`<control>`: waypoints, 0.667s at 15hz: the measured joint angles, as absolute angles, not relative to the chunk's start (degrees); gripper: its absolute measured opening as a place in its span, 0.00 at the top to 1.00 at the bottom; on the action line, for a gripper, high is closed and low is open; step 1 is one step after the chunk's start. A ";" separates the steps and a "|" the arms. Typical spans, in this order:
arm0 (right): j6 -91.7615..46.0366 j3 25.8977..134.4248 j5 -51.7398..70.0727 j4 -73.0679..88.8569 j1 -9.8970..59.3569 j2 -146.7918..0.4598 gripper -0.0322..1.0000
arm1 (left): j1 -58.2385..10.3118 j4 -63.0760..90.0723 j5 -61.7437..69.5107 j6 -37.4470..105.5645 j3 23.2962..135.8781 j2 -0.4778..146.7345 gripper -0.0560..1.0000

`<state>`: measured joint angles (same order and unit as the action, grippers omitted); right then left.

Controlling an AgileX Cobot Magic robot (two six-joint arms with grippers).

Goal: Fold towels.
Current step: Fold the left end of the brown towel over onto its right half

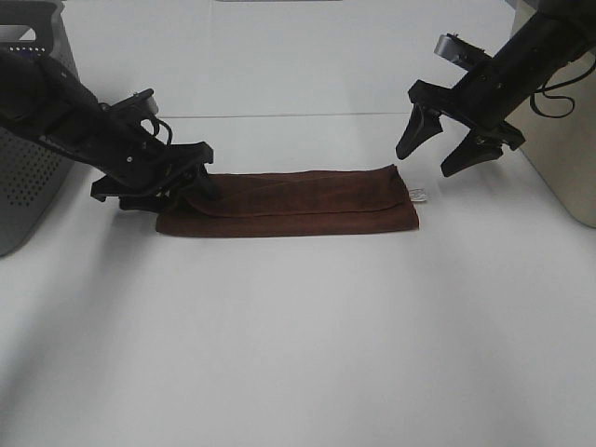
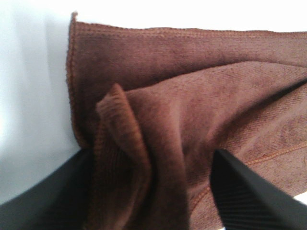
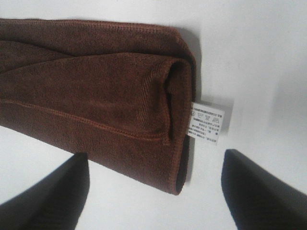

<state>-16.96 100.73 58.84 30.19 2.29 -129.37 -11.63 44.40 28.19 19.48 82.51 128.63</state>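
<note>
Fingers [image 2: 254, 196] of the left gripper [image 1: 182, 193] are spread apart, low over the left end of the towel [image 1: 298, 207]. They straddle a raised fold of cloth without clamping it. The right gripper [image 1: 425, 163] hangs in the air above the towel's right end. Its fingers [image 3: 259, 191] are also parted and hold nothing.

A grey perforated box [image 1: 28, 186] stands at the left edge of the white table [image 1: 298, 354]. A beige cabinet [image 1: 563, 158] stands at the right edge. Both are clear of the cloth, and nothing lies between the grippers and the towel.

The dark reddish-brown towel lies flat near the middle of the table, folded into a long, narrow strip. Its long axis runs left to right, from one gripper to the other. A small white tag [image 3: 206, 123] sticks out at the right end, about midway along the edge.
</note>
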 joint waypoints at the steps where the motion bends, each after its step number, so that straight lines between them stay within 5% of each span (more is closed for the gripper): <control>1: -16.96 100.73 58.84 30.19 2.29 -129.37 0.27 | -11.63 44.40 28.76 18.85 83.02 129.20 0.50; 4: -16.96 100.73 58.84 30.19 2.29 -129.37 0.27 | -11.57 43.60 29.85 17.99 83.08 129.66 0.87; 5: -16.96 100.73 58.84 30.19 2.29 -129.37 0.27 | -11.52 43.03 30.02 17.59 83.08 129.66 0.92; 10: -16.96 100.73 58.61 30.19 2.29 -129.37 0.27 | -9.28 32.26 35.52 11.52 83.31 124.79 0.92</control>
